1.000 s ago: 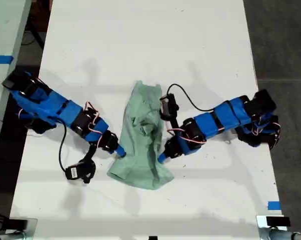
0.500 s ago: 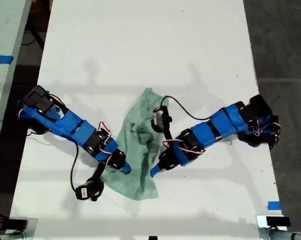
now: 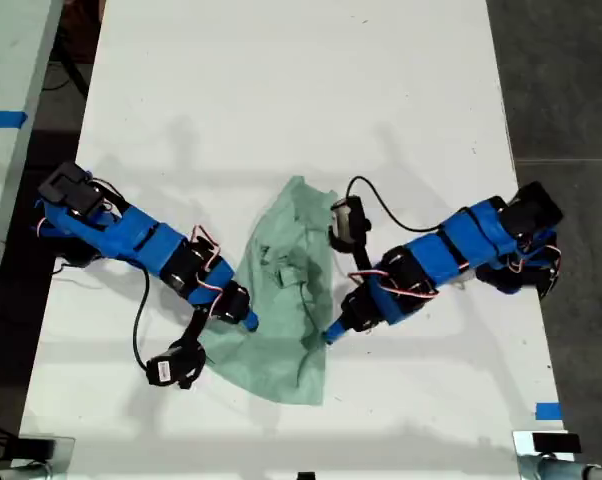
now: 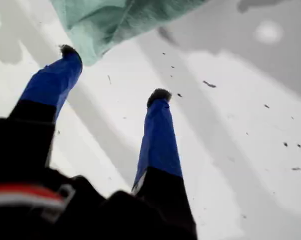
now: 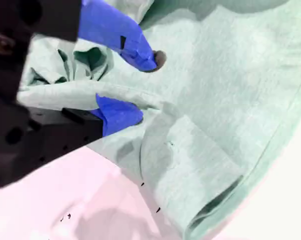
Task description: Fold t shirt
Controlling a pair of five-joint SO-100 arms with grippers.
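Mint-green t shirt (image 3: 281, 300) lies crumpled on white table (image 3: 281, 90), between both arms in exterior view. My first gripper (image 4: 113, 75): fingers spread, nothing between, over bare table just beside shirt edge. My second gripper (image 5: 145, 87): fingers apart, tips over wrinkled fabric. No containers.

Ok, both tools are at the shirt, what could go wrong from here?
My first tool is open over bare table, with the t shirt only at one fingertip: closing may miss it. My second tool is open over wrinkled fabric and may pinch several layers.
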